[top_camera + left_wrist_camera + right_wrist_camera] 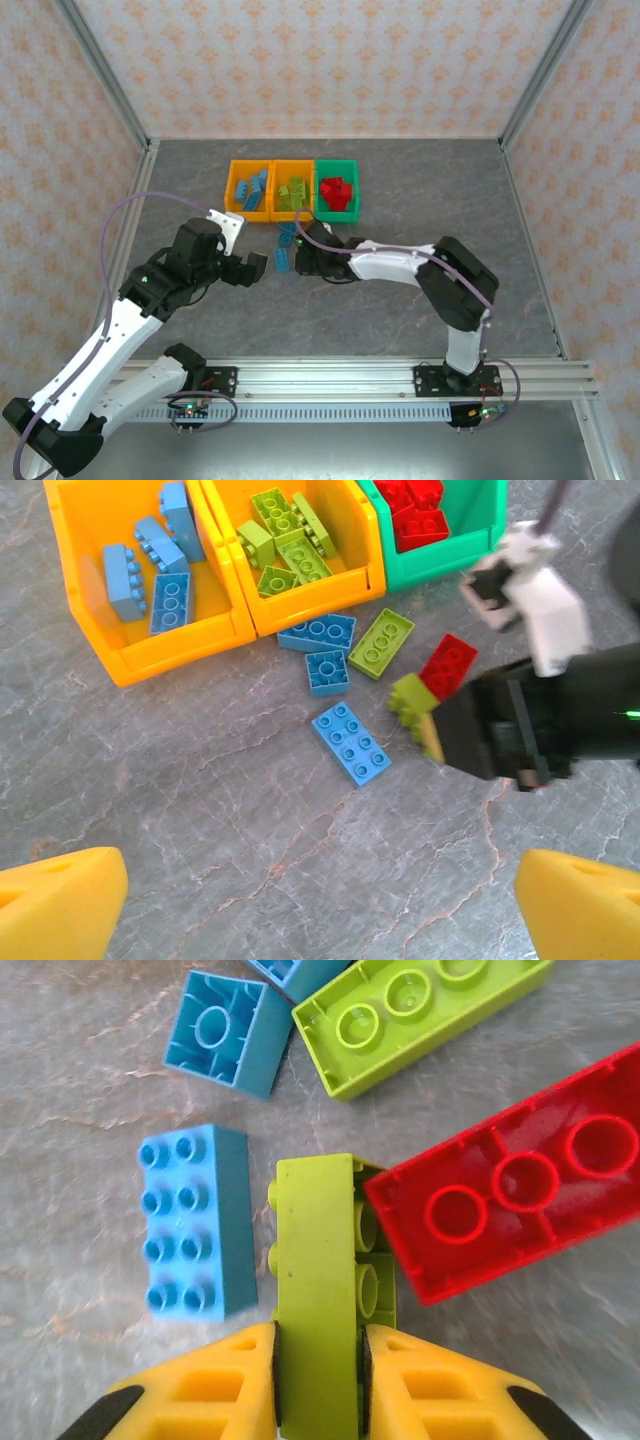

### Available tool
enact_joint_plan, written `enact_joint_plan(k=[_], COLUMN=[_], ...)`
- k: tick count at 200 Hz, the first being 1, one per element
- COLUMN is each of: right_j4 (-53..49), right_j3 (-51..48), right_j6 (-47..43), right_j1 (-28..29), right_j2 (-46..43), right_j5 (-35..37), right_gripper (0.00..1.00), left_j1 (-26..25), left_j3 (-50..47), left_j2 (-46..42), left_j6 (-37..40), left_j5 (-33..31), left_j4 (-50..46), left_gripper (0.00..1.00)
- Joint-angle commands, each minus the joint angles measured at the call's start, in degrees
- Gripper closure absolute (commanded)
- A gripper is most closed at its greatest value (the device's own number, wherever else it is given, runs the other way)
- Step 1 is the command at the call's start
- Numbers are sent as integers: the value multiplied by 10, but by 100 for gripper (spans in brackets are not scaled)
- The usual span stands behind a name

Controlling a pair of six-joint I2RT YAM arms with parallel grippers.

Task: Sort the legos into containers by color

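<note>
Right gripper (318, 1355) is clamped on a lime green brick (318, 1260), low over the grey table (400, 300) just in front of the bins. Left gripper (320, 910) stands wide and holds nothing, hovering over the table nearer the arm bases.

Three bins sit side by side:
- The left orange bin (190, 645) holds blue bricks.
- The middle orange bin (320, 598) holds lime ones.
- The green bin (430, 565) holds red ones.

Loose before the bins are a red brick (520, 1180) touching the held lime one, a flat lime brick (381, 642) and three blue bricks, the nearest (350, 742) studs up.
</note>
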Motion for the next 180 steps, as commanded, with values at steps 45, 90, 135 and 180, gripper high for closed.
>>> enact_joint_plan(k=[45,90,135,180], right_j4=[-33,-69,-165,-220], right_j3=[97,295,515,542], right_j6=[-89,-124,-163,-169], right_j1=[-14,-82,-108,-108], right_j2=[-96,87,244,191], right_j5=[105,74,9,18], right_gripper=[75,76,71,40], left_j1=[13,18,26,28], left_j3=[-12,-18,-20,-21], left_j2=[-9,-11,-6,-2], left_j6=[13,7,10,7], left_j5=[-14,-19,-32,-28], left_j4=[0,-1,-2,-2], left_gripper=[0,0,0,0])
